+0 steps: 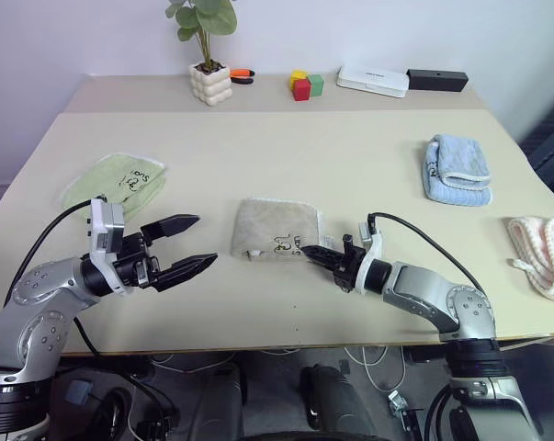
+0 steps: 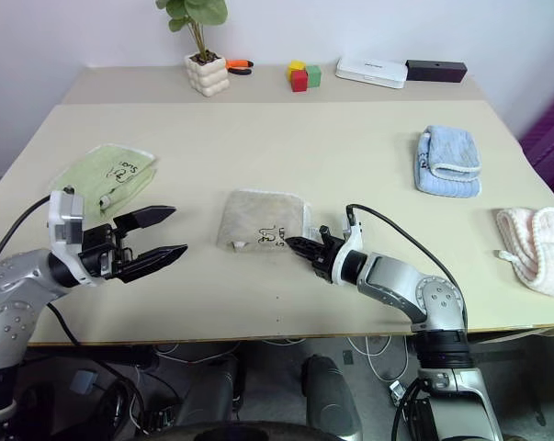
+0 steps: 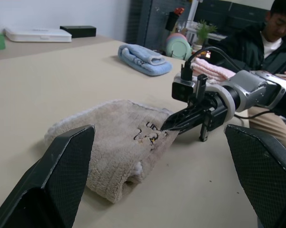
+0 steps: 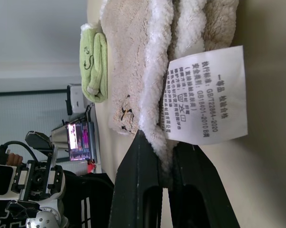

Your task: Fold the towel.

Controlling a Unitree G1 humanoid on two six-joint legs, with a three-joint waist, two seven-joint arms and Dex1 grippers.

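A pale beige table (image 1: 258, 138) stands against a plain white wall (image 1: 74, 37).

We note: green towel (image 1: 117, 182) far left | blue towel (image 1: 457, 169) right | pink towel (image 1: 543, 254) right edge | potted plant (image 1: 208, 57) at rear.

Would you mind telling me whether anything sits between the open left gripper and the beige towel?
Nothing visible does: only bare table separates the left gripper from the towel, whose near-right edge the right gripper pinches.

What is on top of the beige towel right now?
On the towel lies only its own black scribble, near the edge where the right gripper has shut on its hem. A white care tag sticks out beside the fingers. Anything inside the folds is covered.
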